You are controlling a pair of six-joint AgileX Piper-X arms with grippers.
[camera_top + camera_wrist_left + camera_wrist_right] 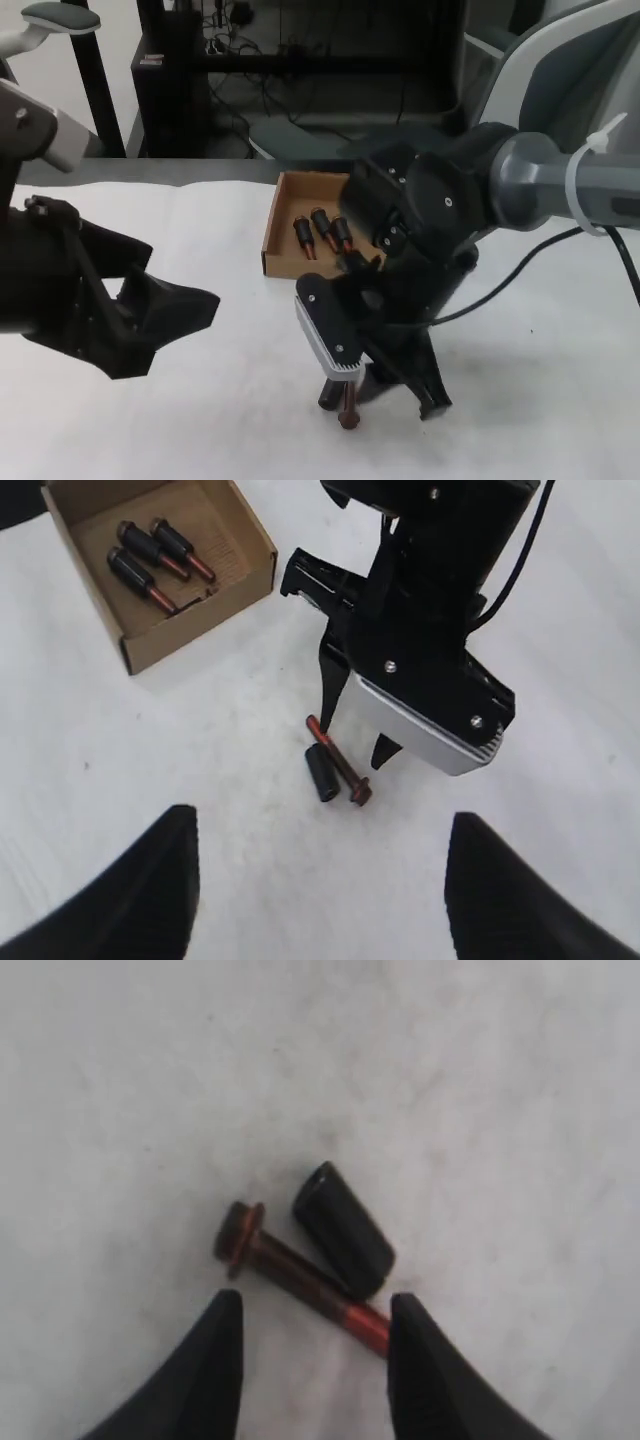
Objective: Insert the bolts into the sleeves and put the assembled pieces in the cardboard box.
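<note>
High: right gripper [392,396] released, low over white bench [560,400], loose bolt [347,411] and sleeve [328,396] lying under it; cardboard box [272,236] behind, three assembled pieces [322,231] inside
Left wrist: left gripper [320,820] released, empty, above bench
Right wrist: bolt beside sleeve, touching, not inserted, shank end between right fingers
</note>
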